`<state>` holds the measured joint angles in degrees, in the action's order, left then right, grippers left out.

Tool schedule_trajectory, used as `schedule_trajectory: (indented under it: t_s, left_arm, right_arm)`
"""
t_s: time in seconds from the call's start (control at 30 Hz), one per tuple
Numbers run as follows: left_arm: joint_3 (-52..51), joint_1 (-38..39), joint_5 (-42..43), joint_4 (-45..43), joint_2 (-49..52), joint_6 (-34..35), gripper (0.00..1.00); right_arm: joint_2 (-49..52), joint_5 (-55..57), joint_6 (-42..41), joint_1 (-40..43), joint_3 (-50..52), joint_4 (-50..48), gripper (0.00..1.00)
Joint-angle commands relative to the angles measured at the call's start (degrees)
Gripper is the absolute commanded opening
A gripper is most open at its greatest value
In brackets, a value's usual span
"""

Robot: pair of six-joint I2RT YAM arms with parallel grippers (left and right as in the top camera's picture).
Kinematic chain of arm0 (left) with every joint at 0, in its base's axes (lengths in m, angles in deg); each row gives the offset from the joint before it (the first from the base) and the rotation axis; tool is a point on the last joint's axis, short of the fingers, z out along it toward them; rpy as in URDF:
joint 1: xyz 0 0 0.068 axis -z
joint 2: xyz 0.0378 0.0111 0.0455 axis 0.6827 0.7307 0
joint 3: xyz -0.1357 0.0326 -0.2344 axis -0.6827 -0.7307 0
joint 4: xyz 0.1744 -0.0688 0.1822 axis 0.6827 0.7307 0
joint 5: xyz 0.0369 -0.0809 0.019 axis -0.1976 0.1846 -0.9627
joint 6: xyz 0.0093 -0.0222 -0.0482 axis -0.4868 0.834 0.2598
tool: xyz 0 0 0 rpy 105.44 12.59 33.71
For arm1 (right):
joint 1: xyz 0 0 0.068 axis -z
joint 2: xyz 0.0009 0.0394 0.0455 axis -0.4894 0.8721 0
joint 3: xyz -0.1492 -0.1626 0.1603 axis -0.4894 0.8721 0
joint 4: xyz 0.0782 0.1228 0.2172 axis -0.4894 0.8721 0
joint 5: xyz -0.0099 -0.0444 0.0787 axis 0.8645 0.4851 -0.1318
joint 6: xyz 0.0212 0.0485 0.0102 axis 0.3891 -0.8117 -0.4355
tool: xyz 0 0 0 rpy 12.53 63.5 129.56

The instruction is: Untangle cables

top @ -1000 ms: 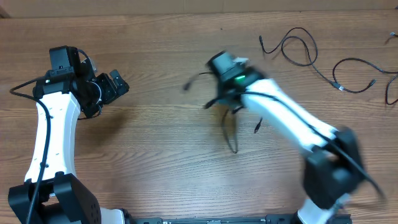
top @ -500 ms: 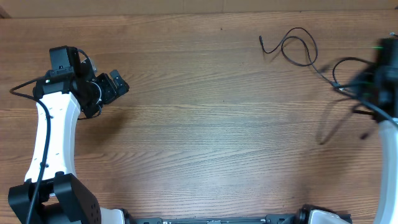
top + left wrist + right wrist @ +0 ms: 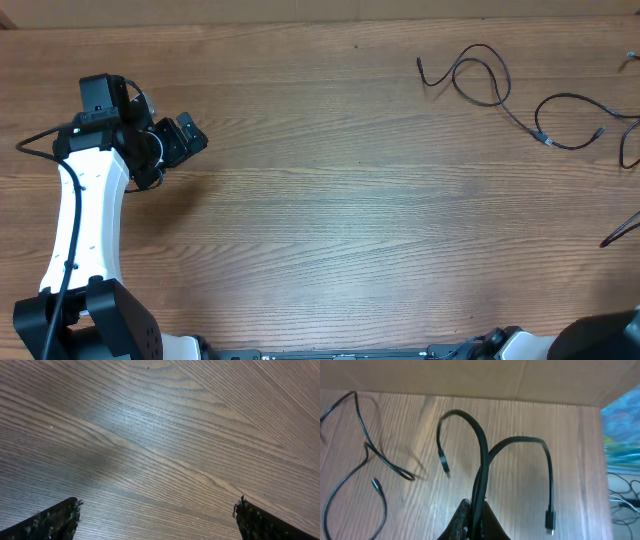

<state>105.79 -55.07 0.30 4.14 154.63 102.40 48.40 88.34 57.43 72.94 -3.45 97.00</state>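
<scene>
right hand (image 3: 474,522) swung rightward, clamped on cable (image 3: 483,455) | left hand (image 3: 156,519) apart | loose cables (image 3: 482,78) top right

Table (image 3: 320,200): I can read no writing on the wood.
Cables (image 3: 480,75): I can make out no print or tag.
Left arm (image 3: 85,210): I see no readable label or number.

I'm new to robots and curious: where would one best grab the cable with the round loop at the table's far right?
Probably grip the cable on its straight tail beyond the loop, coming straight down from above and closing across it: it lies flat on the table, and there no other strand crosses it.
</scene>
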Motion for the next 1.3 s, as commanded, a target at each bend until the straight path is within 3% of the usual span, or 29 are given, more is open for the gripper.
schedule_trajectory:
  t_s: [0.0, 0.33, 0.6, 0.8, 0.87, 1.03, 1.17, 1.23, 1.27]
  left_arm:
    - [-0.3, 0.0, 1.5, 0.3, -0.4, 0.4, 1.0]
    - [-0.3, 0.0, 1.5, 0.3, -0.4, 0.4, 1.0]
    - [-0.3, 0.0, 1.5, 0.3, -0.4, 0.4, 1.0]
    - [-0.3, 0.0, 1.5, 0.4, -0.4, 0.4, 1.0]
    - [-0.3, 0.0, 1.5, 0.3, -0.4, 0.4, 1.0]
    - [-0.3, 0.0, 1.5, 0.2, -0.4, 0.4, 1.0]
    - [-0.3, 0.0, 1.5, 0.2, -0.4, 0.4, 1.0]
    - [-0.3, 0.0, 1.5, 0.2, -0.4, 0.4, 1.0]
    - [-0.3, 0.0, 1.5, 0.2, -0.4, 0.4, 1.0]
  right_arm:
    - [2.2, 0.0, 0.1, -0.2, -0.8, -2.6, 0.04]
    - [11.5, 7.3, -2.2, 3.7, -0.8, -8.2, 0.04]
    - [20.1, -1.6, -2.7, 5.0, -0.7, -9.9, 0.04]
    - [21.7, -1.7, -2.7, 5.2, -0.3, -11.4, 0.06]
    - [21.7, -1.6, -2.7, 5.3, -0.2, -11.7, 0.13]
    - [21.7, -1.6, -2.7, 5.3, -0.2, -12.7, 0.51]
    - [21.7, -1.6, -2.7, 5.3, -0.2, -13.2, 0.67]
    - [21.6, -1.5, -2.6, 5.3, -0.2, -13.3, 0.92]
    - [21.6, -1.6, -2.7, 5.3, -0.2, -13.4, 1.0]
